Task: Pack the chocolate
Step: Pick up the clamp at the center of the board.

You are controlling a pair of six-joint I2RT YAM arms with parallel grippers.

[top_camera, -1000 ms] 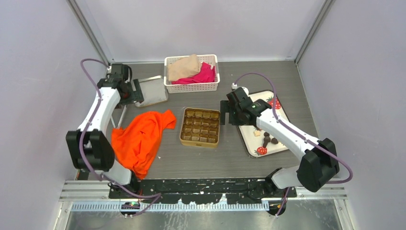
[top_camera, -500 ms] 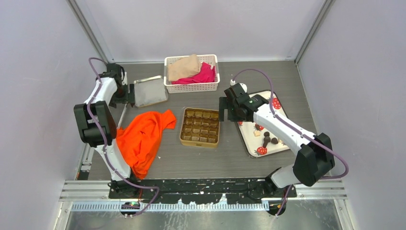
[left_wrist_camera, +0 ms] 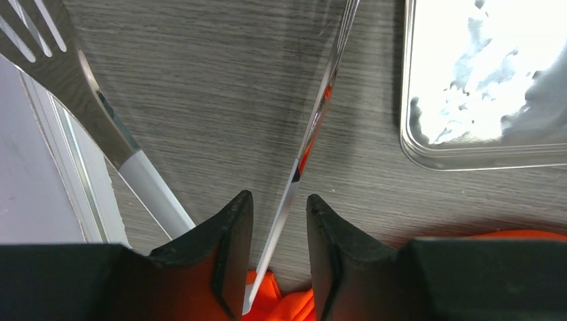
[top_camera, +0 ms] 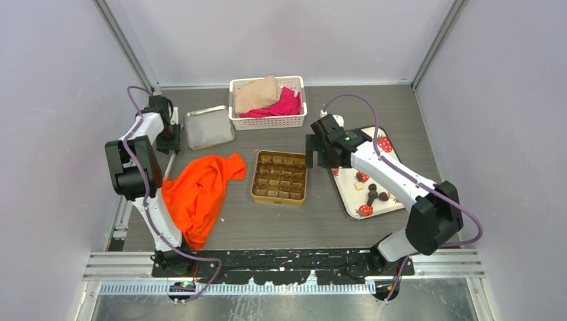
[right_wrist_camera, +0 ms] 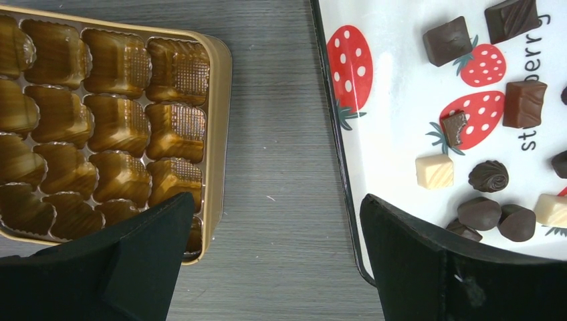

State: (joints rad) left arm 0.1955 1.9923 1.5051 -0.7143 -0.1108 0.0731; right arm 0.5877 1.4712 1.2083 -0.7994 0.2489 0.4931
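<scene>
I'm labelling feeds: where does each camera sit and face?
Top external: above, behind the bases, facing down at the table; left arm, right arm show.
Left wrist: faces down past left gripper at metal strip, silver tray.
Right wrist: faces down past right gripper at gold tin, strawberry tray, chocolate.
Shared: top and right wrist show tin and tray.

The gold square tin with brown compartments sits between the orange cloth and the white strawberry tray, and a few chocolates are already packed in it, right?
Not quite. The gold square tin does sit between the orange cloth and the white strawberry-print tray, but nothing is packed yet: the right wrist view shows its brown compartments empty, and the chocolate pieces lie on the tray.
</scene>
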